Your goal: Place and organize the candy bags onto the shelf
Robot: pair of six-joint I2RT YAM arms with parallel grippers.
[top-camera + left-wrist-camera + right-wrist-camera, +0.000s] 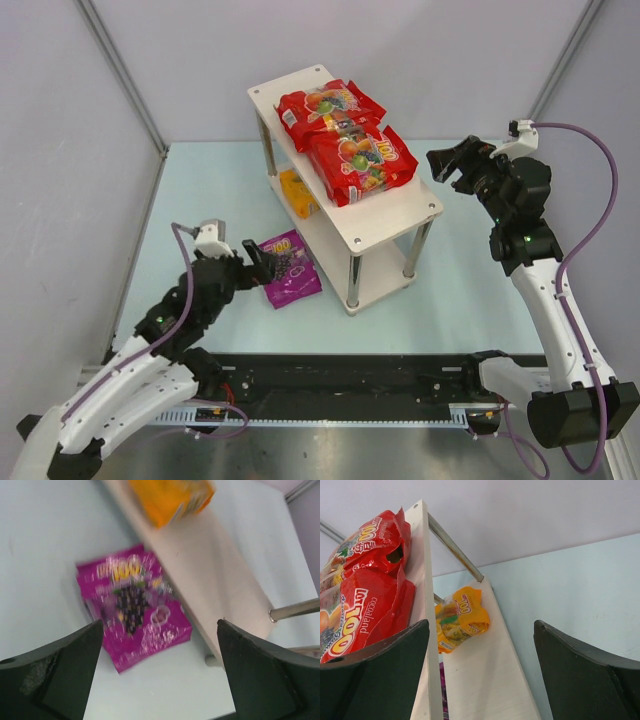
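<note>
The shelf point(402, 214) stands mid-table. Two red candy bags point(330, 104) point(362, 160) lie on its top board. An orange-yellow bag point(298, 192) rests on the lower board point(376, 285). A purple bag point(290, 268) lies flat on the table against the shelf's left side. My left gripper point(260, 263) is open just short of that bag; in the left wrist view the purple bag point(132, 610) lies ahead of the open left gripper point(160, 645), untouched. My right gripper point(449, 164) hangs open to the right of the shelf, holding nothing, and looks along the lower board point(480, 680) at the orange-yellow bag point(460, 617).
Grey walls close in the pale blue table point(200, 200) on the left, back and right. A slim metal leg point(352, 282) stands at the shelf's near corner beside the purple bag. A black rail point(340, 385) runs along the near edge.
</note>
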